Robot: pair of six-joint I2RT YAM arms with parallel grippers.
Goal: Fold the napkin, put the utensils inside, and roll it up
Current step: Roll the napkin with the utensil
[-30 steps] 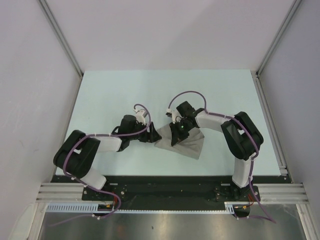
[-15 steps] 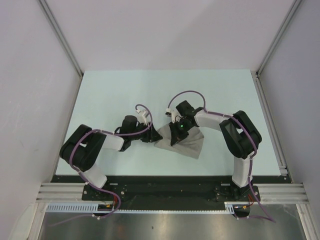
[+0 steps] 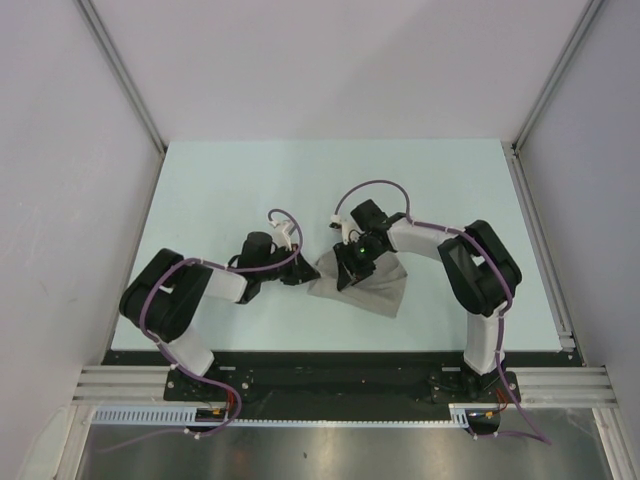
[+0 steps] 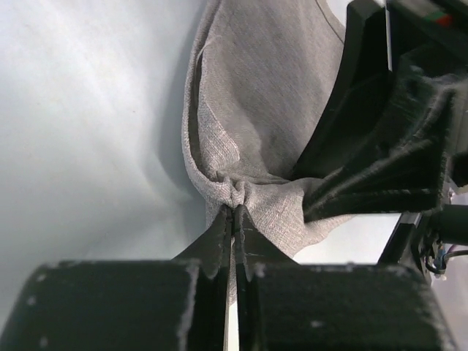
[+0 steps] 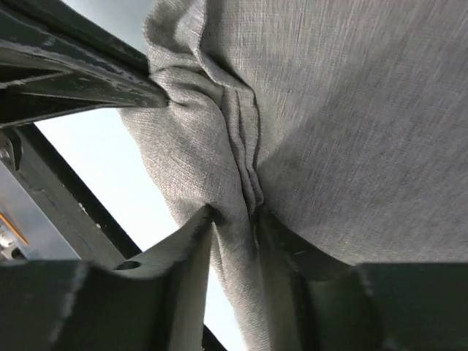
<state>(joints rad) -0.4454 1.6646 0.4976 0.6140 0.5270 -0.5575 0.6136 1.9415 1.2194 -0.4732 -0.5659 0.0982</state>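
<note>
The grey-beige napkin (image 3: 378, 288) lies bunched on the pale table (image 3: 240, 190) between the two arms. My left gripper (image 3: 308, 272) (image 4: 234, 208) is shut on a pinched pucker of the napkin's (image 4: 263, 110) left edge. My right gripper (image 3: 346, 280) (image 5: 234, 219) comes down on the napkin (image 5: 351, 110) from above. Its jaws stand apart, with a raised fold of the cloth running between them. The two grippers are a few centimetres apart at the napkin's left corner. The utensils are out of view.
The right arm's black fingers (image 4: 387, 146) crowd the right side of the left wrist view. The left arm's fingers (image 5: 73, 80) show at the upper left of the right wrist view. Grey walls stand round the table.
My left gripper has shut on the napkin's edge. The right gripper's jaws have spread apart from a tighter pinch on the fold. Both arms stayed nearly in place.
</note>
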